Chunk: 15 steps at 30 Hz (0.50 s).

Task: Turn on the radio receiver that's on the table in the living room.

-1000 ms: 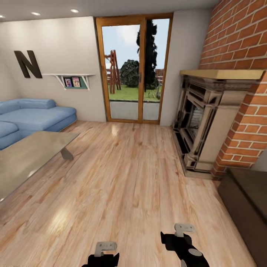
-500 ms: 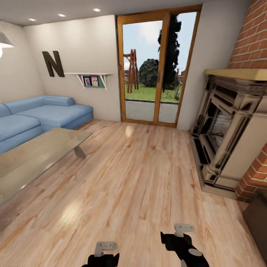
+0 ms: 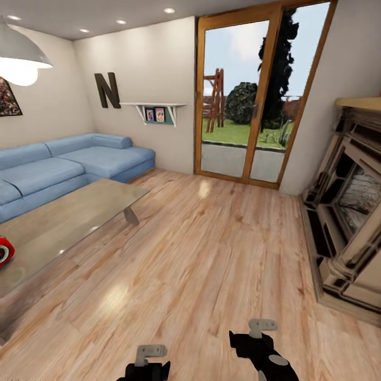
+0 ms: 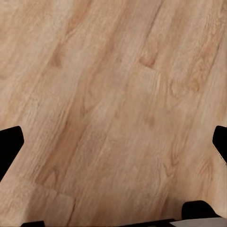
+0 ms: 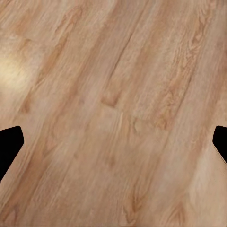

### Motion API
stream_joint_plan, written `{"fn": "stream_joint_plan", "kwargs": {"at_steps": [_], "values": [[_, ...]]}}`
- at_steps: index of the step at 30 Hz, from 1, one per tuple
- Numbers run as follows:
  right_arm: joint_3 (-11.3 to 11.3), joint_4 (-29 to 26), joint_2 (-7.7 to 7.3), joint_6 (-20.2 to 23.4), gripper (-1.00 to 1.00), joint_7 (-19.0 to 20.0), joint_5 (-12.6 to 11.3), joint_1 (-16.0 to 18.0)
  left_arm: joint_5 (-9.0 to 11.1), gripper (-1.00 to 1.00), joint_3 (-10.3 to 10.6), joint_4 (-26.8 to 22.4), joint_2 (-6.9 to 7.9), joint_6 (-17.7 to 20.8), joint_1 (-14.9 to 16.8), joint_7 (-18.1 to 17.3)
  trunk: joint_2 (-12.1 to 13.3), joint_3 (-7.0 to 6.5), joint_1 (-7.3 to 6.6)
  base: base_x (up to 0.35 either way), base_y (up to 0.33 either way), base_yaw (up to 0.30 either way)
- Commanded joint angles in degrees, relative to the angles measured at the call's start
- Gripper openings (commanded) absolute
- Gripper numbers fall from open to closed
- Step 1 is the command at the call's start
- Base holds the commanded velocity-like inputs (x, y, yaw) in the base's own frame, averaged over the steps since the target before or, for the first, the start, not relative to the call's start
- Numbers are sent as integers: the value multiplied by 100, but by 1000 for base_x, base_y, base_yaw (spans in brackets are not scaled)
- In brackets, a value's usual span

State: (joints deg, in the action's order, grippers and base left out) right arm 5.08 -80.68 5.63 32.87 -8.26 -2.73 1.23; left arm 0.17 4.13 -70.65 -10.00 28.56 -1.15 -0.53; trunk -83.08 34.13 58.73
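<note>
Head camera looks forward and down across the wood floor (image 3: 211, 254); both wrist cameras face that floor close beneath the grippers.

Radio receiver (image 3: 4, 252) on table (image 3: 69, 219), sofa (image 3: 63, 166) behind it.

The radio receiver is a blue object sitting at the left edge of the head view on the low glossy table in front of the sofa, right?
Not quite: the radio receiver is red, not blue. The head view shows it on the table at the picture's left edge, in front of the light-blue sofa.
</note>
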Motion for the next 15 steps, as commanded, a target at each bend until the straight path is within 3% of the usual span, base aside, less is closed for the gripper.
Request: {"fn": "stream_joint_plan", "kwargs": {"at_steps": [1,15], "values": [[-2,0,0,0,100,0,0,0,0,100,0,1,0,0,1,0,0,2,0,316,-192,300],[1,-1,0,0,100,0,0,0,0,100,0,2,0,0,1,0,0,29,0,316,-192,300]]}}
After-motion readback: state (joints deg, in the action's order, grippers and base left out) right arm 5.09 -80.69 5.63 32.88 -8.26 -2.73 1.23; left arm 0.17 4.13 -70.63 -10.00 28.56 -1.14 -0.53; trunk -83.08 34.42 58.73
